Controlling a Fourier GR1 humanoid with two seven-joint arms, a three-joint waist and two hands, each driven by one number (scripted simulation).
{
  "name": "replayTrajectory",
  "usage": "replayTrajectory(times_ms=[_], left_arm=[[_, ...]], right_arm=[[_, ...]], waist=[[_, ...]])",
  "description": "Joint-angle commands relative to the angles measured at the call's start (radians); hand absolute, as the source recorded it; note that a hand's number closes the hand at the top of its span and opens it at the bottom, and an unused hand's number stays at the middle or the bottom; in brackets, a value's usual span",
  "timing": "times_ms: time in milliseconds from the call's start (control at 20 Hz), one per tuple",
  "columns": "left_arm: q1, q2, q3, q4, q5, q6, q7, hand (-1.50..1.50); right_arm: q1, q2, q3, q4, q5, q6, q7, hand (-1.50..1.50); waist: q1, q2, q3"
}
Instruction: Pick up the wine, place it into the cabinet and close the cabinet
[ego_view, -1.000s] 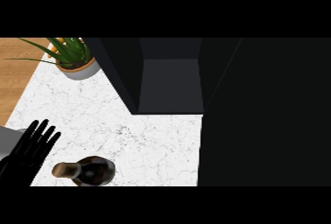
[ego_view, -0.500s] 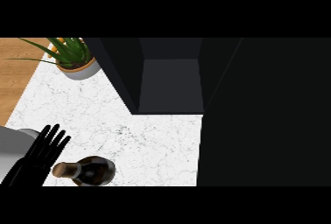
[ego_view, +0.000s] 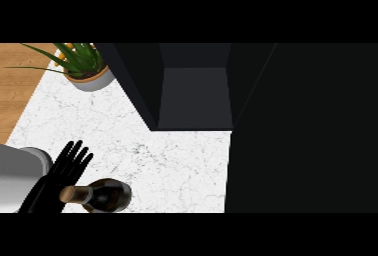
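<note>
The wine bottle (ego_view: 100, 194), dark with a brown cork top, stands on the white marble counter (ego_view: 170, 160) at the lower left of the head view. My left hand (ego_view: 60, 172) is just left of the bottle, fingers straight and pointing up, its side against or very near the bottle's neck; I cannot tell whether they touch. The dark cabinet (ego_view: 196, 95) stands open at the top centre, its inside empty. My right hand shows nowhere.
A potted green plant (ego_view: 83, 67) sits at the back left by the cabinet's left wall. A wooden surface (ego_view: 18, 75) borders the counter on the left. A large black panel (ego_view: 303, 130) fills the right side.
My left hand has slid to the right, closer to the bottle, and my grey forearm has come into view at the left edge. The bottle has stayed in place.
</note>
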Motion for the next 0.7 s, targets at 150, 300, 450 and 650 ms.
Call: replayTrajectory(times_ms=[150, 300, 450, 650], left_arm=[[0.018, -0.014, -0.02, 0.068, -0.058, -0.019, -0.094, -1.5], [0.007, 0.004, -0.012, 0.085, -0.043, -0.022, -0.09, -1.5], [-0.035, 0.041, 0.007, 0.214, -0.077, -0.055, -0.173, -1.5], [-0.069, 0.006, -0.035, 0.245, -0.1, -0.029, -0.177, -1.5]], right_arm=[[0.066, 0.032, 0.044, -0.152, -0.032, 0.001, 0.028, -1.5], [-0.022, 0.016, 0.003, -0.132, -0.065, -0.031, 0.095, -1.5], [-0.016, 0.019, 0.013, -0.146, -0.052, -0.027, 0.083, -1.5], [0.017, 0.008, 0.01, -0.204, -0.047, -0.031, 0.122, -1.5]], waist=[[0.001, 0.0, 0.0], [0.005, 0.0, 0.0], [0.001, 0.001, -0.001], [-0.002, 0.0, 0.0]])
